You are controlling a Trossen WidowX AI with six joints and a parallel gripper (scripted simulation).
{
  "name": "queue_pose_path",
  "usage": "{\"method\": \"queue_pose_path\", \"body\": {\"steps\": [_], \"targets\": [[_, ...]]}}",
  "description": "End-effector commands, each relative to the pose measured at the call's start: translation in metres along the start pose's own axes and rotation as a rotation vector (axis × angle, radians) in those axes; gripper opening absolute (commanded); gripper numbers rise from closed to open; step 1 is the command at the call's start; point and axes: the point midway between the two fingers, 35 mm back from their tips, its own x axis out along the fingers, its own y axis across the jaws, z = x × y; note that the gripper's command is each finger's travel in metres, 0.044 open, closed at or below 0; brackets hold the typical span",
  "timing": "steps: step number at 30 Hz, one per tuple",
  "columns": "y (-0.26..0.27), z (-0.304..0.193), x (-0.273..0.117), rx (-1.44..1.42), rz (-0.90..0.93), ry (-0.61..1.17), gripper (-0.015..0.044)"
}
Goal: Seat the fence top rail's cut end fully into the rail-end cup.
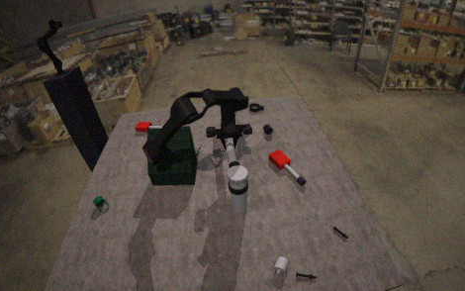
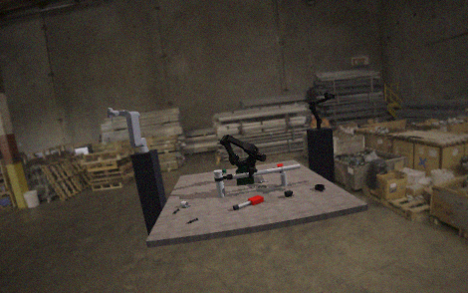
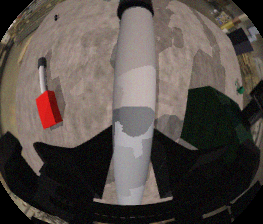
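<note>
The big white post (image 1: 239, 202) (image 2: 220, 188) stands upright with its white cap (image 1: 237, 172) on top. The black brace band (image 1: 238, 190) is around the post just under the cap. The black rail-end cup (image 1: 234, 164) (image 3: 135, 4) is on the band's side facing my gripper. The light grey rail (image 1: 232, 152) (image 2: 273, 170) (image 3: 134, 85) runs level over a shorter post (image 2: 284, 178), and its near end meets the cup's mouth; how deep it sits is hidden. My gripper (image 1: 230, 138) (image 3: 131, 127) is shut on the rail, with fingers on both sides. The loop cap is too small to make out.
A dark green block (image 1: 172, 165) (image 3: 214, 117) is beside the arm. A red-headed tool (image 1: 279, 159) (image 2: 256, 200) (image 3: 48, 109) lies across the rail from it. A black ring (image 1: 255, 105), black cap (image 1: 268, 130), green piece (image 1: 99, 201), white piece (image 1: 281, 264) and bolts (image 1: 340, 233) lie around.
</note>
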Motion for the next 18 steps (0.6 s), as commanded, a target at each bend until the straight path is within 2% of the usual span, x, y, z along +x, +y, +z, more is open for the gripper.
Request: {"method": "queue_pose_path", "body": {"steps": [1, 18], "targets": [[0.0001, 0.0001, 0.0000, 0.000, 0.002, -0.002, 0.0000], [0.0009, 0.0039, 0.0000, 0.000, 0.002, -0.002, 0.0000]]}}
